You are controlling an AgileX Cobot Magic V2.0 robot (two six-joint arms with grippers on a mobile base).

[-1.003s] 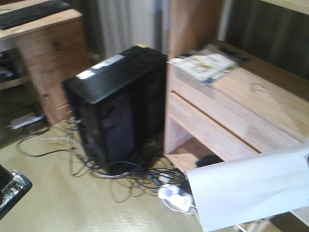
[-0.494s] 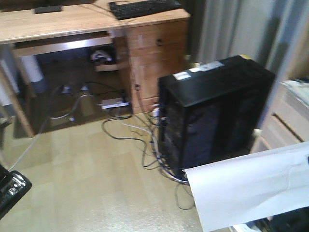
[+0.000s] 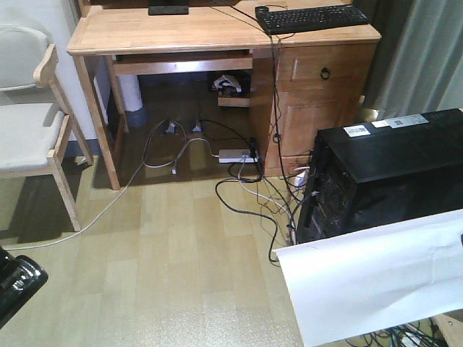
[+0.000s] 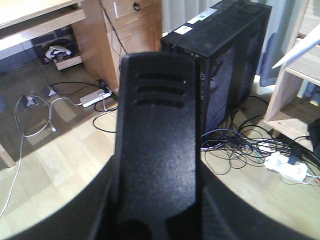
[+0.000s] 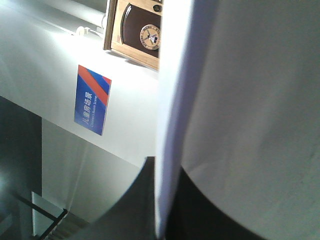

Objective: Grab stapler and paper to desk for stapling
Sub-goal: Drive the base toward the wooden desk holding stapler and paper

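- One stapler (image 4: pixel 157 150) — clamped in the left jaws, above the floor (image 4: pixel 65 160), long axis pointing forward, away from the wrist.
- One paper (image 3: pixel 369 282) sheet — held aloft by the right jaws, themselves hidden; long axis sideways, rising rightward.
- One counter (image 3: pixel 181 32), well ahead.

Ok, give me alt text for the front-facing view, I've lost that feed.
A white paper hangs in mid-air at lower right, before a black computer tower on the floor. Ahead stands a light-wood desk carrying a keyboard, cables beneath, a chair left.
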